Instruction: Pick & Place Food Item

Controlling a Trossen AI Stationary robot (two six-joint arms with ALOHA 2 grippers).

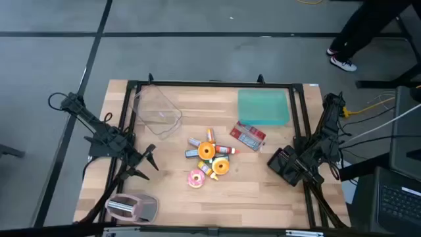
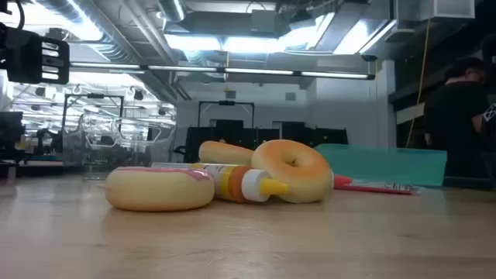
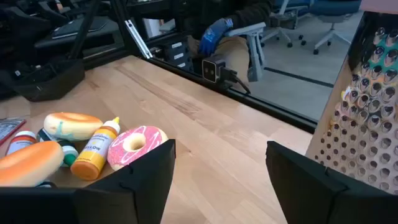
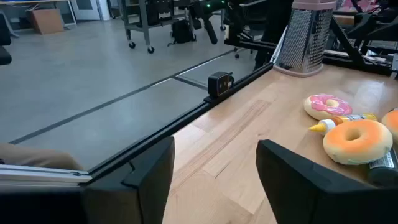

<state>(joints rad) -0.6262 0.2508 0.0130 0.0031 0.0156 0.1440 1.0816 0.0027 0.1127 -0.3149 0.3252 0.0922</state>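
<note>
Left gripper (image 1: 150,163): we hover wide open at table's left edge
Right gripper (image 1: 284,164): wide, empty, right edge
Food pile (image 1: 209,160): centre, bare wood around

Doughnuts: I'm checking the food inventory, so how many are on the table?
3. The pink-iced doughnut lies nearest the front edge; the two orange doughnuts sit just beyond it. Others may hide within the pile.

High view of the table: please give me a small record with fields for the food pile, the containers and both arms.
food pile: pink frosted toy donut, two plain orange toy donuts, yellow squeeze bottle, grouped at table centre
containers: clear plastic bin at back left; teal open bin at back right
other: red snack packet; metal grater at front left
left gripper: open, left of the pile, holding nothing
right gripper: open, right of the pile, holding nothing
</note>
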